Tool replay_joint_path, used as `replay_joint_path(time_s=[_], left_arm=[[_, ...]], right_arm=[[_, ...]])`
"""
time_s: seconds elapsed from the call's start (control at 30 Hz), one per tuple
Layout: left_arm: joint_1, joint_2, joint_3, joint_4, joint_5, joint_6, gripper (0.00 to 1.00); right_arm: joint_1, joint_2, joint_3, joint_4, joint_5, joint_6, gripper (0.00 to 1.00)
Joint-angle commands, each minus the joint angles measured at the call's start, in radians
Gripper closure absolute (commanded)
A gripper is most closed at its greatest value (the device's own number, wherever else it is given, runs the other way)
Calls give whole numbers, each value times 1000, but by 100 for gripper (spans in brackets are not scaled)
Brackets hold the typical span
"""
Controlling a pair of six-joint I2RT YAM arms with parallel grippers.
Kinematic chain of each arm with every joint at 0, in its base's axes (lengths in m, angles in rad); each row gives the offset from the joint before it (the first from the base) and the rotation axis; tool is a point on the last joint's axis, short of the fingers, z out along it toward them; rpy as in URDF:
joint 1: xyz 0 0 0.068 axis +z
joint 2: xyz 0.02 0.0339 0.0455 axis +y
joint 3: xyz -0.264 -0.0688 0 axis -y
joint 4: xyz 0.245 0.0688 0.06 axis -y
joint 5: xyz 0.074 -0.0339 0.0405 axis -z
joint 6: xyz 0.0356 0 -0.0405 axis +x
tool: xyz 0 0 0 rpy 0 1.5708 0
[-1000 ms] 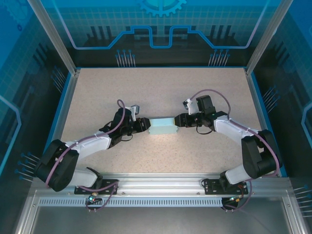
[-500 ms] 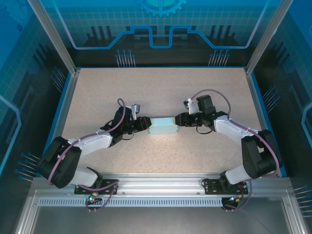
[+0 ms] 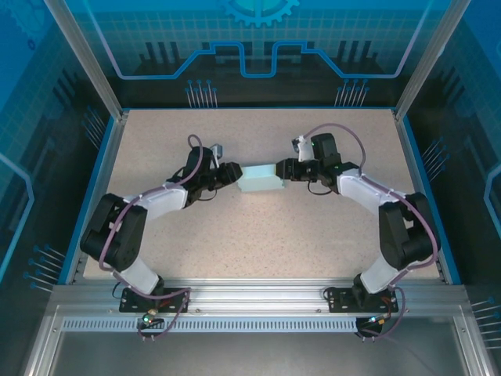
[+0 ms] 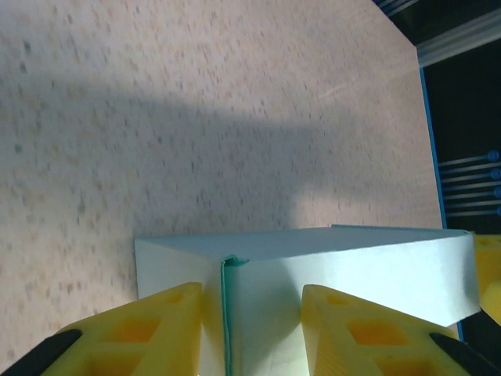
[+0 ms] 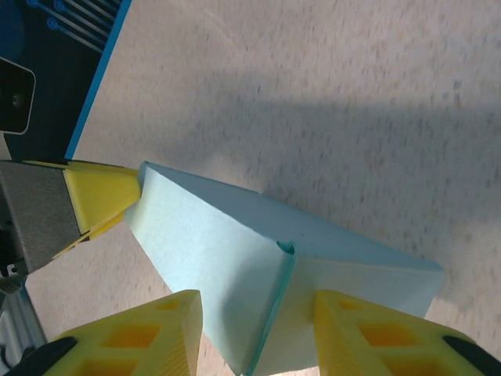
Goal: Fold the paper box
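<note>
Paper box (image 3: pixel 261 179) sitting mid-table (image 3: pixel 258 251), a bit toward the far side, folded up. Left end effector (image 4: pixel 250 329) clamped on its left end, right end effector (image 5: pixel 254 333) clamped on its right end, both part-open around the card.

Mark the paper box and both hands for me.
paper box (image 3: pixel 261 180), top external view, its top face.
left hand (image 3: pixel 235 174), top external view, fingertips at the box's left end.
right hand (image 3: pixel 280 168), top external view, fingertips at the box's right end.
</note>
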Motion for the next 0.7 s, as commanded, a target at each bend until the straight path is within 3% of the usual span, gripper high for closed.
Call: replay_joint_path(time_s=[0.0,0.3,0.67], left_arm=[[1,62,124,36,111,33,61],[15,211,303,-13,138,78,57],[-1,184,209,26,159,79,53]], right_arm=[[7,78,89,66,-73,6,58],[-37,213,199,100,-96,-42,58],[-49,208,131,135,-132,-84,57]])
